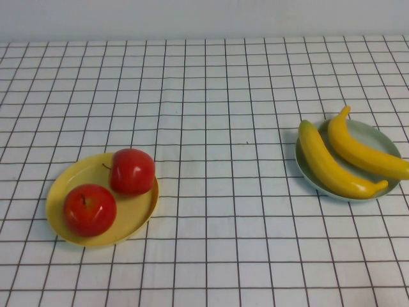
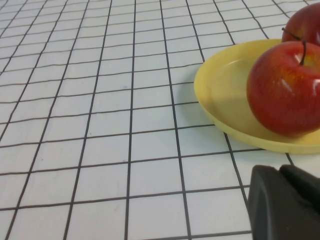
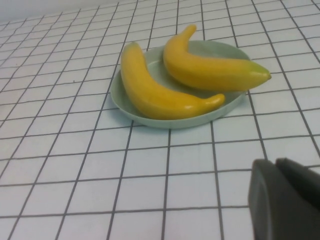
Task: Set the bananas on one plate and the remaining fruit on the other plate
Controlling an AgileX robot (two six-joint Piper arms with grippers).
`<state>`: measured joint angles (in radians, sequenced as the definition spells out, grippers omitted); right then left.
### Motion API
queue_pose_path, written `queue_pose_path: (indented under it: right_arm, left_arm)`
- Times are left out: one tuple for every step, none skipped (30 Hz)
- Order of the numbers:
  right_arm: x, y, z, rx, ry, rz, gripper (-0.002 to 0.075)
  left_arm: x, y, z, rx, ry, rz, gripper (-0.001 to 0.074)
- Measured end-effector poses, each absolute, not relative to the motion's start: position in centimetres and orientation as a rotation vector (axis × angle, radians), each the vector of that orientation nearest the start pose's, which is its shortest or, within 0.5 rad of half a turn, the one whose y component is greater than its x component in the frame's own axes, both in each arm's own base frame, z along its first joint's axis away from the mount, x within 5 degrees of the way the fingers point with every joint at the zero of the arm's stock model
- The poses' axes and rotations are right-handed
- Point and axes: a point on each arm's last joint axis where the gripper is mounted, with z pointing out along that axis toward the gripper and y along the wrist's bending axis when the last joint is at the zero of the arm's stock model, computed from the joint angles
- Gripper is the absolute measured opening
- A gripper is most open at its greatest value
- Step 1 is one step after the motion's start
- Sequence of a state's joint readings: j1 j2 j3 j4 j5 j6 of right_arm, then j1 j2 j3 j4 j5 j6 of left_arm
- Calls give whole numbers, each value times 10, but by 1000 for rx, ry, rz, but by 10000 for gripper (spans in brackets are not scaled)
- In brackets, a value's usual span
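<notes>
Two bananas [image 1: 345, 157] lie side by side on the pale green plate [image 1: 383, 137] at the right of the tabletop [image 1: 211, 96], each stretching nearly across it, with one tip reaching just past the rim. Two red apples [image 1: 108, 192] sit touching each other on the yellow plate [image 1: 137, 220] at the left, well apart from the green one. Judging by how things lie, the sorting looks finished, with nothing left loose on the checked cloth.

Neither arm appears in the high view. The left gripper [image 2: 287, 202] shows only as a dark edge in its own wrist view, raised over the cloth some way in front of the yellow plate; its jaws are together and hold nothing. The right gripper [image 3: 285, 200] shows the same way near the green plate, jaws together and empty as well.

As for handling, the bananas look smooth, stiff and light, probably plastic; their curve would let them roll or pivot, so the thick middle seems the best place to grip. The apples are glossy and round, likely slippery, and would best be taken across the widest part, clear of the short stem.
</notes>
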<state>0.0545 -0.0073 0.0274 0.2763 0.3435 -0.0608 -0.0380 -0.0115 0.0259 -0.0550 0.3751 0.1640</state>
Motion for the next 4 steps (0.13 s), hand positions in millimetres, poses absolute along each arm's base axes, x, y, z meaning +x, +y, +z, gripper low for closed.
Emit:
queue_pose_path:
  right_arm:
    - [53,11,175,69,1841,263,-15]
    - [53,11,175,69,1841,263,-15]
    - [53,11,175,69,1841,263,-15]
    - [53,11,175,69,1841,263,-15]
  left_arm:
    - [52,-4,171,155,1866,33,-4]
    - [52,-4,171,155,1866,33,-4]
    - [52,-4,171,155,1866,33,-4]
    - [52,-4,171,155,1866,33,-4]
